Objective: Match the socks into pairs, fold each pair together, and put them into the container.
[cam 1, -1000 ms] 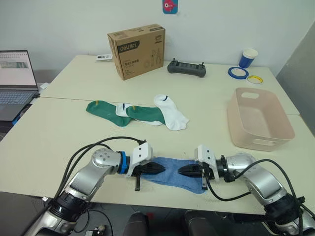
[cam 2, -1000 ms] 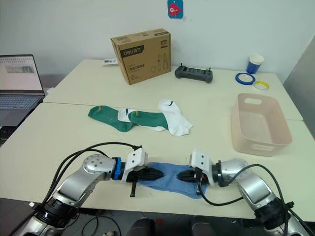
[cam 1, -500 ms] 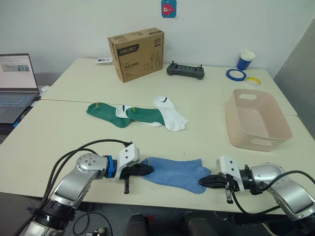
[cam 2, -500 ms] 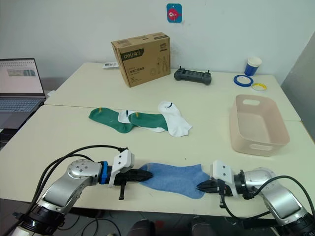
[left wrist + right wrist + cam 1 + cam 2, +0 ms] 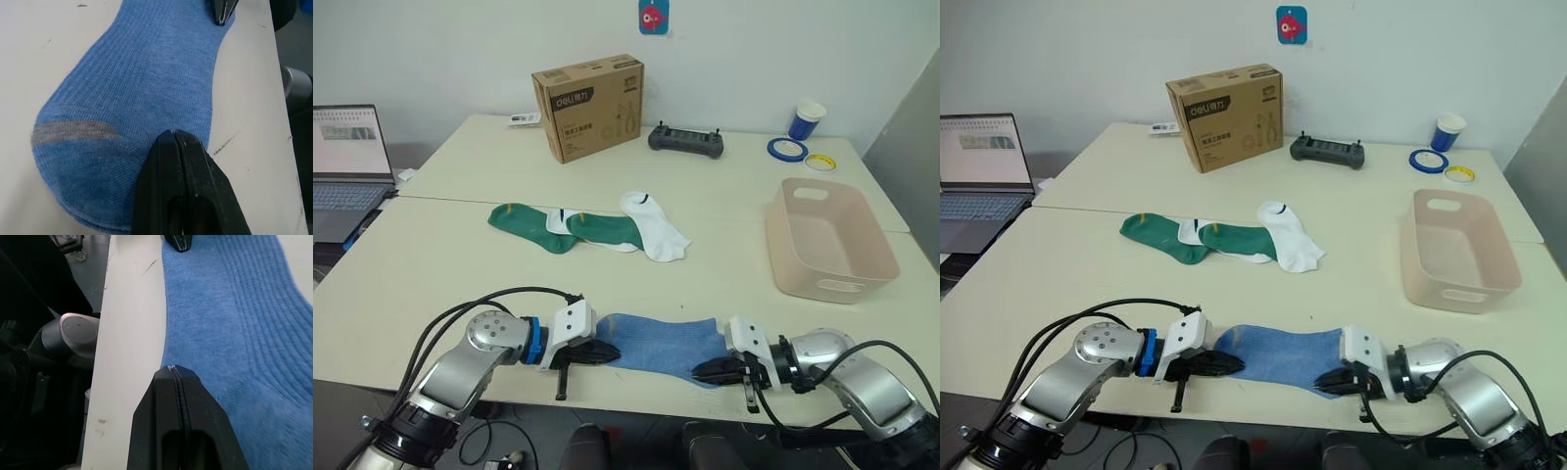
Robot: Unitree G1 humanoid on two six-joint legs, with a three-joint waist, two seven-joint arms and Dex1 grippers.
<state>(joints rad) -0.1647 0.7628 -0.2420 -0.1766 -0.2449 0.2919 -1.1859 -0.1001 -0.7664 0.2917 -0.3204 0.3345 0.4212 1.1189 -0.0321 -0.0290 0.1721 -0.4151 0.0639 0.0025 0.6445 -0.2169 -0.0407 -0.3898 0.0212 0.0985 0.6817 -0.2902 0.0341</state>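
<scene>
Left claw: we see its fingers pressed together on the toe end of the blue sock, near the desk's front edge.
Right claw: we see it pinched closed on the sock's other end, pointing toward the left claw.
Blue sock: stretched flat between both claws on the desk.
Other socks: two green socks and two white socks overlap in a row at mid-desk.
Container: we find it on the desk's right side, well apart from the socks.
Cardboard box: far side of the desk.
</scene>
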